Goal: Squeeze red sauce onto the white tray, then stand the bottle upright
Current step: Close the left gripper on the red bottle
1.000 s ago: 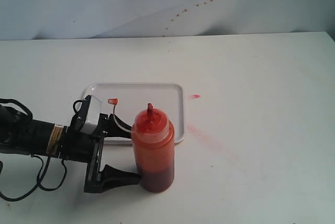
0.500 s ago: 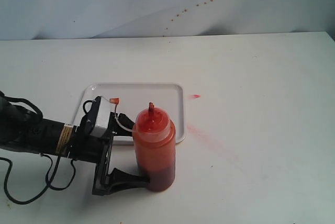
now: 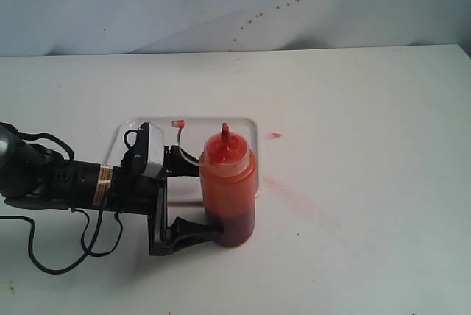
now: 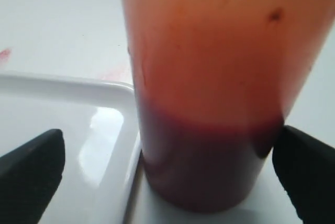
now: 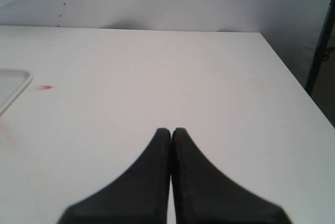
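Observation:
The bottle [image 3: 229,190] stands upright on the table against the near right corner of the white tray [image 3: 208,133]. It is translucent orange-red with a darker base, and its tethered cap hangs off to the left. My left gripper [image 3: 206,197] lies low and open around the bottle's base. In the left wrist view the bottle [image 4: 209,77] fills the gap; one finger [image 4: 31,171] stands clear over the white tray [image 4: 78,130], and the other finger [image 4: 306,171] is at the bottle's side. Red sauce shows inside the bottle. My right gripper [image 5: 171,130] is shut and empty over bare table.
A red fleck [image 3: 275,135] and a faint pink smear [image 3: 291,190] mark the table right of the tray. Red spatter [image 3: 257,17] dots the back wall. Left-arm cables [image 3: 59,256] trail on the table. The table's right edge [image 5: 293,77] shows in the right wrist view.
My left gripper has slid to the right and farther back, and the bottle has moved with it between the open fingers, staying upright. The jaws stay as wide as before.

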Robot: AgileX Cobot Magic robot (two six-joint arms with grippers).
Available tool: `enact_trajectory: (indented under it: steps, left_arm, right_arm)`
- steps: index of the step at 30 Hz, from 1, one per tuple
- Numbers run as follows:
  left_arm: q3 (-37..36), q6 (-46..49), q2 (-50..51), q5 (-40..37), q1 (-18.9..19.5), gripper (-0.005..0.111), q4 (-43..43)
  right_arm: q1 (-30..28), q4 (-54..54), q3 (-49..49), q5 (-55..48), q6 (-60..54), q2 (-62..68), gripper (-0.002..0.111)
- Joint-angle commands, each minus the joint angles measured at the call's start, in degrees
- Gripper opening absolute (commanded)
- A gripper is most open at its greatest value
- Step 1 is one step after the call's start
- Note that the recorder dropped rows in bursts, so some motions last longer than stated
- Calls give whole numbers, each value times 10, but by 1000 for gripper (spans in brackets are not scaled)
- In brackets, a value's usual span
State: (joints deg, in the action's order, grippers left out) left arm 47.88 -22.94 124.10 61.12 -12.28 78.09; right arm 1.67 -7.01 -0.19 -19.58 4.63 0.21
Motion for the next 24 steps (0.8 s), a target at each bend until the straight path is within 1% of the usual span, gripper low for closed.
enact_trajectory:
  steps: [1, 9, 11, 12, 14, 24]
  left_arm:
    - [5, 5, 2, -1, -9, 104, -26]
    - [9, 13, 2, -6, -41, 104, -33]
    - [15, 8, 2, -22, -48, 104, -39]
    - [18, 8, 2, -46, -55, 104, -44]
    - [25, 8, 3, -54, -63, 104, -51]
    - [58, -11, 34, -42, -69, 104, -51]
  right_arm:
    - [2, -3, 2, 4, 2, -2, 0]
    - [2, -3, 2, 4, 2, -2, 0]
    - [2, -3, 2, 4, 2, -2, 0]
    - [2, -3, 2, 4, 2, -2, 0]
    - [2, -3, 2, 4, 2, -2, 0]
    - [2, -3, 2, 4, 2, -2, 0]
